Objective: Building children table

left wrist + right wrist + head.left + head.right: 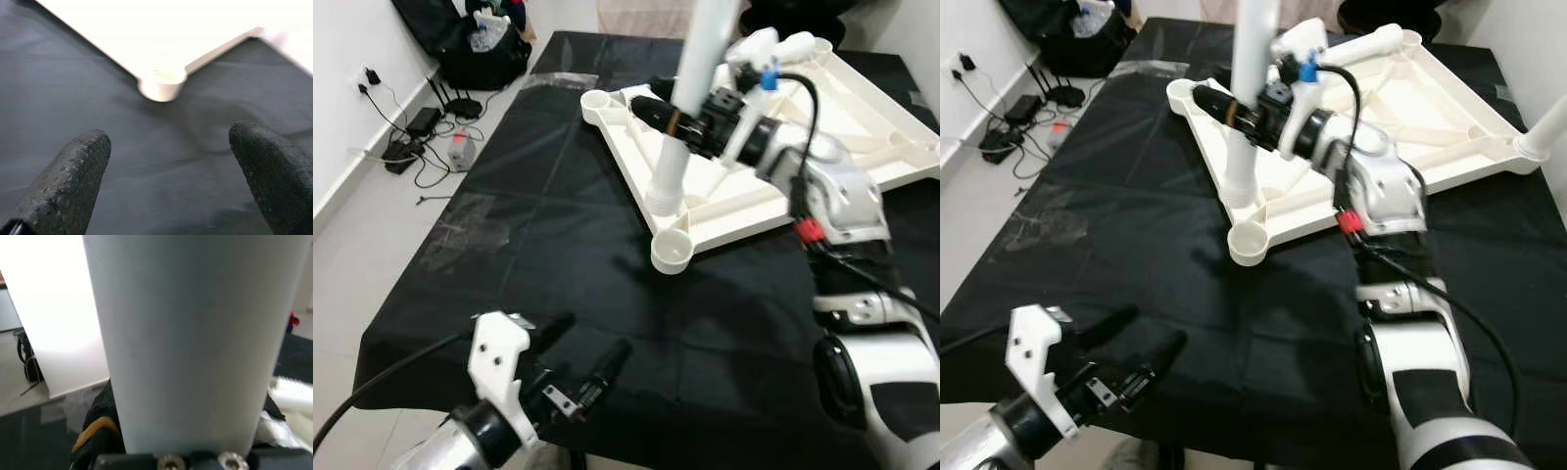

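Left eye view gives me the right gripper clamped around a white table leg, held upright over the upturned tabletop on the black cloth. My left gripper hovers near the table's front edge, fingers apart.

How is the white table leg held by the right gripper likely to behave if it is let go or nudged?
The table leg looks like a rigid, smooth plastic tube, so it probably won't flex but may slip in the right gripper. It is held upright over the upturned tabletop; unless seated, it likely tips and then rolls.
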`<state>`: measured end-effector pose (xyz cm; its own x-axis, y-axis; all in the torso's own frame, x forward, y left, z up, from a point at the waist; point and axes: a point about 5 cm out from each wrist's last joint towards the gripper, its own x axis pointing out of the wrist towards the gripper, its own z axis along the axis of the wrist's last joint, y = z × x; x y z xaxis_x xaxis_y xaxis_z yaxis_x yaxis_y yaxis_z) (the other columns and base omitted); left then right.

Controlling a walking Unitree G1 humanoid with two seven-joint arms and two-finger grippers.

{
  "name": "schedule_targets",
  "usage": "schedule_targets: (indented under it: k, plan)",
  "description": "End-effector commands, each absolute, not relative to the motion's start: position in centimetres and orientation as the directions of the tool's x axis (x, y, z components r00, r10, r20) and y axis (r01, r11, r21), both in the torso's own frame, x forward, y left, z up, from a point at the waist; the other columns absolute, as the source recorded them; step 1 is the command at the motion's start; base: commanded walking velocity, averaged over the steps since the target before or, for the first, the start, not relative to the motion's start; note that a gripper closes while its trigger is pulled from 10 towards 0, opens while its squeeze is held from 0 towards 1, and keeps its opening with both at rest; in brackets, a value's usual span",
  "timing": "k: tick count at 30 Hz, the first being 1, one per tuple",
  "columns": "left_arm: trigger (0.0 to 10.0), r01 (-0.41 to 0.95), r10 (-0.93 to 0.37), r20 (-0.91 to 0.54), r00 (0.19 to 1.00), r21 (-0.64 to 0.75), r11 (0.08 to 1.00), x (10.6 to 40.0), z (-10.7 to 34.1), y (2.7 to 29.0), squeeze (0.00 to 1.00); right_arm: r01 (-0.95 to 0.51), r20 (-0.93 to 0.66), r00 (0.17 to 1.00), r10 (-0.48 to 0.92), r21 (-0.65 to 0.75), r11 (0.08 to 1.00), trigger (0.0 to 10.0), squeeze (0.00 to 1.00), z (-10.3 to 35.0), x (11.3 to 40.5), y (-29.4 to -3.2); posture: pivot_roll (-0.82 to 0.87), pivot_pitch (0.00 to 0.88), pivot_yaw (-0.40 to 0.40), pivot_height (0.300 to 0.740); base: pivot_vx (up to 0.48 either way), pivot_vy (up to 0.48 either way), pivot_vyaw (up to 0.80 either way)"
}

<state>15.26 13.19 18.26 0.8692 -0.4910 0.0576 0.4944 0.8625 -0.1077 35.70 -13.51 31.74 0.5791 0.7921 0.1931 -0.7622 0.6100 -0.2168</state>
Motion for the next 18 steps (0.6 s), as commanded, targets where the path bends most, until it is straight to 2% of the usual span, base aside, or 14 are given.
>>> schedule_targets:
  k: [1, 5, 8, 18]
  plan:
    - [10.0, 0.472, -0.467, 0.073, 0.881, -0.071, 0.879, 15.1, 18.4, 13.3, 0.00, -0.787, 0.185, 0.540, 0.821, -0.236, 0.570, 10.0, 0.00, 31.8, 35.0, -13.1, 0.01, 0.313, -0.004, 0.740, 0.000, 0.000, 0.00]
    - [10.0, 0.469, -0.465, 0.088, 0.881, -0.041, 0.882, 15.0, 18.3, 13.0, 0.00, -0.818, 0.164, 0.480, 0.862, -0.271, 0.507, 10.0, 0.00, 31.6, 34.3, -13.2, 0.01, 0.325, -0.002, 0.740, 0.000, 0.000, 0.00]
    - [10.0, 0.469, -0.465, 0.108, 0.879, -0.012, 0.883, 14.6, 18.2, 12.6, 0.00, -0.857, 0.126, 0.394, 0.911, -0.307, 0.413, 10.0, 0.00, 31.5, 33.6, -13.3, 0.01, 0.340, -0.004, 0.740, 0.000, 0.000, 0.00]
    - [10.0, 0.477, -0.472, 0.120, 0.873, -0.011, 0.879, 14.4, 18.1, 12.3, 0.00, -0.883, 0.122, 0.313, 0.942, -0.328, 0.336, 10.0, 0.00, 32.0, 32.8, -13.6, 0.02, 0.347, -0.008, 0.740, 0.000, 0.000, 0.00]
